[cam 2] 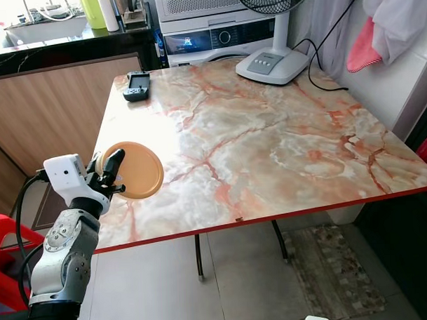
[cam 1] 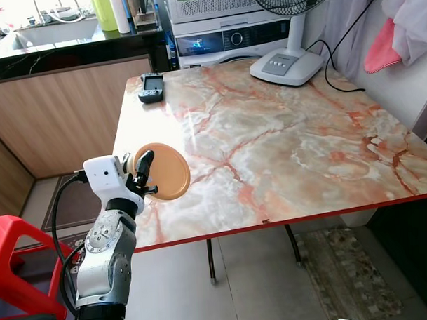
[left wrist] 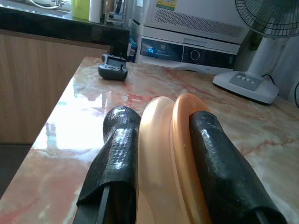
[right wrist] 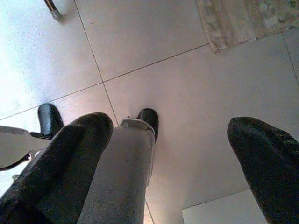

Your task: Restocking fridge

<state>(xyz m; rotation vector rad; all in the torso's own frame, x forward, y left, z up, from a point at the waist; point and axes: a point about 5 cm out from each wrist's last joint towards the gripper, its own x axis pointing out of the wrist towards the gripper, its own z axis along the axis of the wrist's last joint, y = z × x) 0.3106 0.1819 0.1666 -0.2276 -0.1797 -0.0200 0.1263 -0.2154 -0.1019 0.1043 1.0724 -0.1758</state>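
Clamped in the left gripper (left wrist: 161, 154): an orange-lidded tub (cam 1: 163, 171), on edge, at 8 o'clock above the marble table (cam 1: 283, 143) near its edge. Closed tub. Right gripper (right wrist: 173, 163) spread apart over floor tiles. No legible writing.

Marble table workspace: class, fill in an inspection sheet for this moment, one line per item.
Surface: marble table, red-edged, mostly bare.
Job's things: orange-lidded tub, held on edge at the table's near-left corner.
Clutter: black handheld device at far-left corner; fan base at far edge.
Grippers: left end effector shut on the tub; right end effector open, hanging over the floor.
Cables: fan cord trailing over the table.
Surroundings: red stool, washing machine, rug.
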